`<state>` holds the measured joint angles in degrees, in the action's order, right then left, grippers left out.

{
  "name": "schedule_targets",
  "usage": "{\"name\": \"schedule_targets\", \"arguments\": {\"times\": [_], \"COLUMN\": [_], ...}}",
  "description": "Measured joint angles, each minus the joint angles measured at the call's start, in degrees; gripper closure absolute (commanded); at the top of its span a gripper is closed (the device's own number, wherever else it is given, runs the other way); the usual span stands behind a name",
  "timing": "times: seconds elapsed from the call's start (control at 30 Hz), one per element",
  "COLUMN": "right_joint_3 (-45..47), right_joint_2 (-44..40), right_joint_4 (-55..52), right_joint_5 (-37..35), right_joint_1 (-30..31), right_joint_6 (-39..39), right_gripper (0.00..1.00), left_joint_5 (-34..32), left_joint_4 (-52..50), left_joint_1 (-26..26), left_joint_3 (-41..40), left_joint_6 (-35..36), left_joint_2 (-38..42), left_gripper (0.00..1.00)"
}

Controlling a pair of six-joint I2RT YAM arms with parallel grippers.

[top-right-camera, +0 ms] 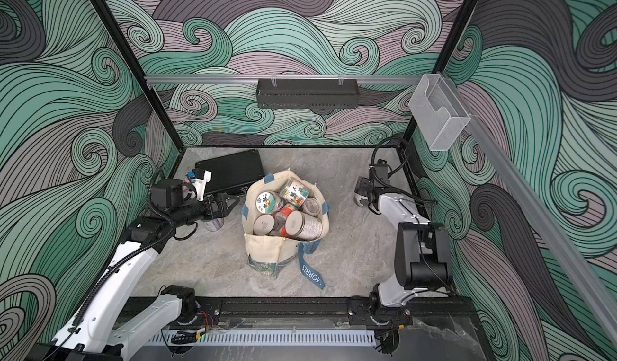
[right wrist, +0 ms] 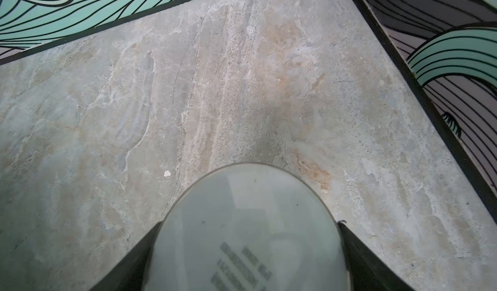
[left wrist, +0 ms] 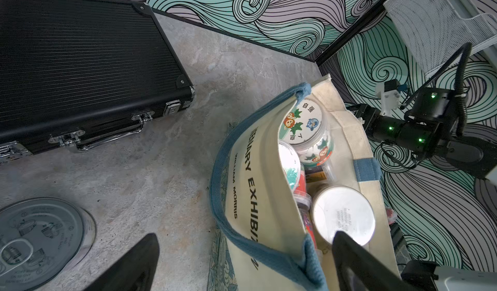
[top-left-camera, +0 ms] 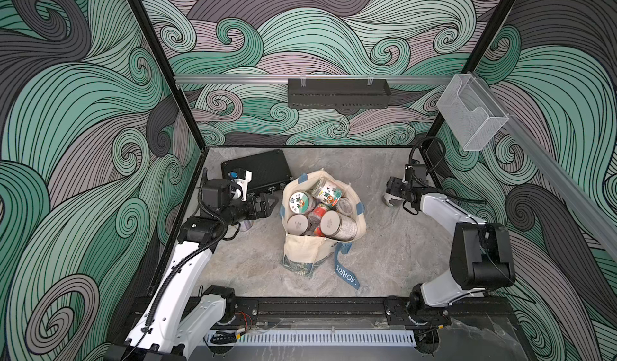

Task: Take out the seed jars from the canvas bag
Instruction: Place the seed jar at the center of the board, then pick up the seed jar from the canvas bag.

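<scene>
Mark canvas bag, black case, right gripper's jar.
canvas bag (top-left-camera: 302,248): in a top view, cream front panel.
black case (top-left-camera: 267,169): in a top view, ribbed lid.
held seed jar (right wrist: 250,217): right wrist view, lid.

Light: soft, even, fairly bright; faint shadows on worktop (top-left-camera: 384,242).
Glare: seed jar lid (left wrist: 343,215) washed white.
Blur: seed jar (right wrist: 247,235) close-up, unfocused.

Matt canvas bag (top-left-camera: 300,249), glossy plastic seed jars (top-left-camera: 330,224), ribbed case (top-left-camera: 263,169)

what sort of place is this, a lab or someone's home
Most likely a robot test cell in a lab: left arm and right arm mounted on a front rail, wave-print walls boxing in the table, and a staged canvas bag.
</scene>
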<state>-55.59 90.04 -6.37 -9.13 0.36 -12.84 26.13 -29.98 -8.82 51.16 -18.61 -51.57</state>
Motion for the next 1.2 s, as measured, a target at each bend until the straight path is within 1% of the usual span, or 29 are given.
{"name": "schedule_targets", "arguments": {"times": [0.07,0.13,0.17,0.2,0.33,0.5,0.67,0.87,1.03,1.1,1.2], "right_joint_3": [0.0,0.0,-0.1,-0.2,-1.2,-3.0,-5.5,-7.8,-8.3,-9.0,-11.3], "right_joint_2": [0.0,0.0,-0.1,-0.3,-2.9,-10.1,-19.0,-25.1,-27.8,-27.8,-26.8], "right_joint_4": [0.0,-0.3,-0.7,-1.1,-3.8,-8.2,-13.8,-18.7,-21.2,-21.9,-23.6], "right_joint_5": [-0.4,-0.7,-1.0,-1.1,-1.4,-0.7,4.0,11.3,16.1,17.4,18.9], "right_joint_1": [0.0,0.0,0.0,0.0,0.0,0.0,0.0,0.5,4.3,6.4,9.6], "right_joint_6": [0.6,1.0,1.3,1.6,1.7,1.7,1.7,0.3,-1.6,-2.2,-2.6], "right_gripper": [0.09,0.07,0.02,0.01,0.01,0.01,0.01,0.01,0.01,0.01,0.01], "left_joint_5": [0.0,0.0,0.0,0.0,0.0,0.0,0.0,-0.2,-0.9,-1.0,-1.5], "left_joint_4": [0.0,0.0,0.0,0.0,0.0,0.0,0.0,0.8,1.2,0.9,1.5], "left_joint_1": [0.0,0.0,0.0,0.0,0.0,0.0,0.0,0.0,0.0,0.0,0.0], "left_joint_3": [0.0,0.0,0.0,0.0,0.0,0.0,0.0,-0.2,0.2,2.5,8.2], "left_joint_6": [0.0,0.0,0.0,0.0,0.0,0.0,0.0,-0.5,-1.1,-1.5,-1.6], "left_joint_2": [0.0,-0.1,-0.1,-0.1,-0.1,-0.1,0.0,0.9,1.7,0.5,-3.1], "left_gripper": [0.01,0.01,0.01,0.01,0.01,0.01,0.02,0.02,0.01,0.01,0.01]}}
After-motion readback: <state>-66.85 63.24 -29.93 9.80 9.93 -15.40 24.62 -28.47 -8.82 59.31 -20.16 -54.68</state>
